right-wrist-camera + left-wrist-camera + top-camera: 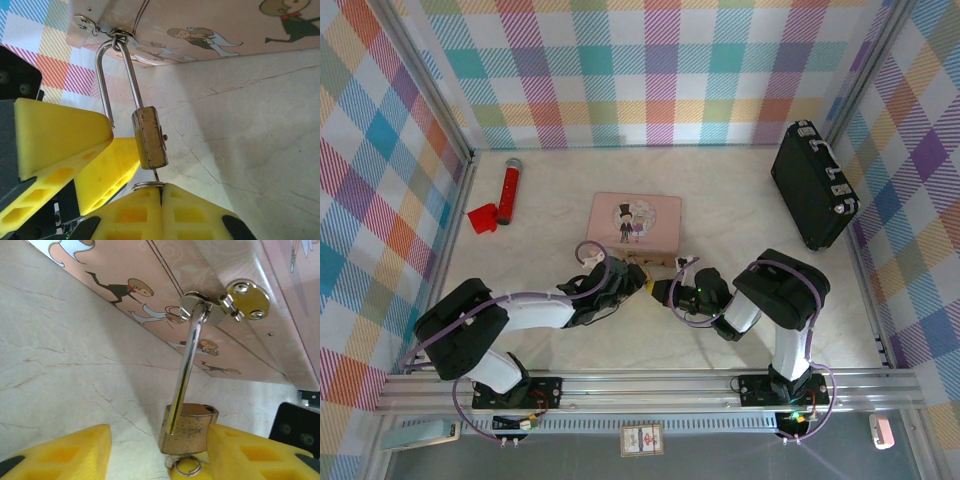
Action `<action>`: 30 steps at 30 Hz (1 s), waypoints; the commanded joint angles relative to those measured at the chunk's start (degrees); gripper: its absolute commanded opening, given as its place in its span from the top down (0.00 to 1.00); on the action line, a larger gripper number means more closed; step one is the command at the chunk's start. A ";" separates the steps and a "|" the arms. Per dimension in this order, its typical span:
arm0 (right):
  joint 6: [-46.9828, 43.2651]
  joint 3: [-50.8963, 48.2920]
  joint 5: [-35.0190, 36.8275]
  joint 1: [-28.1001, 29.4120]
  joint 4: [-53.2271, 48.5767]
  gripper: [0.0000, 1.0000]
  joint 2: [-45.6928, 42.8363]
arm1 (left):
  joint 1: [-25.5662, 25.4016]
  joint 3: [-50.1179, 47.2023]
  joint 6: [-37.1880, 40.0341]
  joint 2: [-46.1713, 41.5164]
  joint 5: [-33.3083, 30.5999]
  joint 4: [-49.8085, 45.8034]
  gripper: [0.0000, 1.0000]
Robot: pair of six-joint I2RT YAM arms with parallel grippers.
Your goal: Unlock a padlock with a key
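**Right wrist view: padlock on tin hasp, key seated**

Item: the padlock (pixel 150 137), brass body, hanging by its silver shackle (pixel 102 75) from the hasp (pixel 117 36) of the pink tin box (pixel 210 25). One shackle leg ends free, outside the body. The key (pixel 156 175) enters the body's underside. The right gripper (pixel 161 200) has its jaws pressed together, pinching the key at its ring (pixel 147 185). The left gripper (pixel 159 442) has its jaws spread, with yellow fingers (pixel 65 452) on either side of the body.

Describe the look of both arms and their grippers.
The left arm and right arm match: black joint housings, white links, lilac cables looping alongside. The left gripper and right gripper have yellow wedge-shaped fingers with square hollows and black patches.
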 commanded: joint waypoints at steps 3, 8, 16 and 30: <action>-0.89 0.20 1.61 -0.53 -1.11 1.00 -1.98 | 0.73 -2.61 3.13 -6.63 -3.68 -1.72 0.40; -2.82 1.17 1.75 -0.53 -6.65 0.92 -4.14 | 2.37 -3.93 10.93 -13.40 -4.61 -5.34 0.32; -14.28 6.70 4.20 -0.49 -32.16 0.71 -13.59 | 9.28 -2.31 27.16 -25.11 -6.03 -21.19 0.27; -31.59 21.58 8.41 -0.49 -55.38 0.64 -14.93 | 25.02 12.44 42.83 -10.41 5.46 -27.50 0.25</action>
